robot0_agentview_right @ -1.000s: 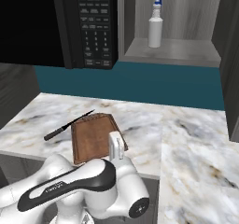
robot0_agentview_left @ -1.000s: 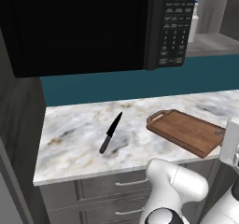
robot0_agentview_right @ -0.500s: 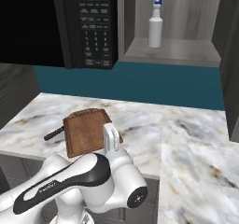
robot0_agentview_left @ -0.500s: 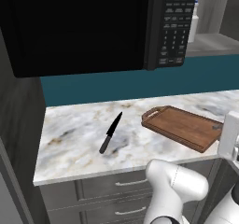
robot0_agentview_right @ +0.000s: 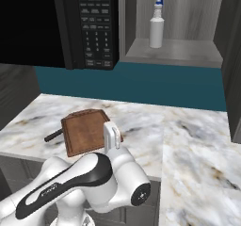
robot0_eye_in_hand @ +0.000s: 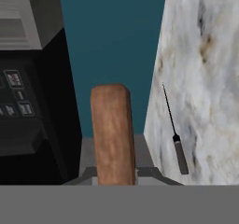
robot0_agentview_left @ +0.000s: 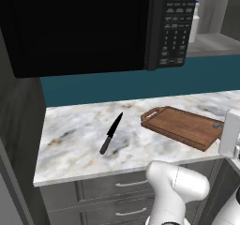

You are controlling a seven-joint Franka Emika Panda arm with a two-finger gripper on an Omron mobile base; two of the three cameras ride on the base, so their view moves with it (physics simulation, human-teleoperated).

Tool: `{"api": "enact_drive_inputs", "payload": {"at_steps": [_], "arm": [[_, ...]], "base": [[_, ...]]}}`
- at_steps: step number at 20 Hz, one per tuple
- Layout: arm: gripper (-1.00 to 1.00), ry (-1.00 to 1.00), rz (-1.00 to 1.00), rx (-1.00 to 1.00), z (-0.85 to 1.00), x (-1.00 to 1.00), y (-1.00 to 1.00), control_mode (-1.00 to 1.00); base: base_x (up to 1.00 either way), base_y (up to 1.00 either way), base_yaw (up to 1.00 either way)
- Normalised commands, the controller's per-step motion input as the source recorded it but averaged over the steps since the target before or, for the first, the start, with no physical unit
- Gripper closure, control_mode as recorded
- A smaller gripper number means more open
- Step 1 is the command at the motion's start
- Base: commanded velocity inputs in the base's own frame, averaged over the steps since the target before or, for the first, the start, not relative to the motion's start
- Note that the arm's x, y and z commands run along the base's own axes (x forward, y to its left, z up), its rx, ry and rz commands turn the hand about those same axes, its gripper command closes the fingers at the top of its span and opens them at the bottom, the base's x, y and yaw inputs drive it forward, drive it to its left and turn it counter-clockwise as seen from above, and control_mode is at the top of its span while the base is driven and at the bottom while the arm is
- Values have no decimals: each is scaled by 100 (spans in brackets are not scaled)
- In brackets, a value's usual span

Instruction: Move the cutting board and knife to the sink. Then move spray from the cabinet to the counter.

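Two items still await the sink, we judge. From the left base camera, the cutting board (robot0_agentview_left: 183,127) is held wholly off the worktop, its near right end beside the arm's white hand, while the knife (robot0_agentview_left: 110,133) lies flat and well apart to its left, under the black microwave (robot0_agentview_left: 93,27). The lift suggests the board is being carried by that edge.

From the right base camera, the board (robot0_agentview_right: 87,131) hangs just behind the white hand, hiding most of the knife (robot0_agentview_right: 53,136), whose handle pokes out at its left. The spray (robot0_agentview_right: 156,26) stands upright on the shelf of the cabinet (robot0_agentview_right: 174,51), to the right of the microwave, waiting for the second half of the job.

From the hand camera, the tool (robot0_eye_in_hand: 114,177) is nearly closed, pinching the board (robot0_eye_in_hand: 113,132) edge-on between its tips, so we see only a narrow wooden strip; the knife (robot0_eye_in_hand: 174,138) lies on the worktop alongside
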Motion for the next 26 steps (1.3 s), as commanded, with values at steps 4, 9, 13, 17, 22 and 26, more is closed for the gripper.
{"api": "enact_drive_inputs", "payload": {"at_steps": [4, 9, 13, 17, 22, 26], "arm": [[100, 0, 0, 0, 0, 0, 0, -100], [100, 0, 0, 0, 0, 0, 0, -100], [100, 0, 0, 1, 0, 0, 0, 100], [100, 0, 0, 0, 0, 0, 0, 100], [100, 0, 0, 0, 0, 0, 0, 100], [100, 0, 0, 0, 0, 0, 0, 100]], "base": [[0, 0, 0], [0, 0, 0], [-5, 0, 0], [-29, 0, -2], [-47, 0, -5], [-51, -1, -4]]}}
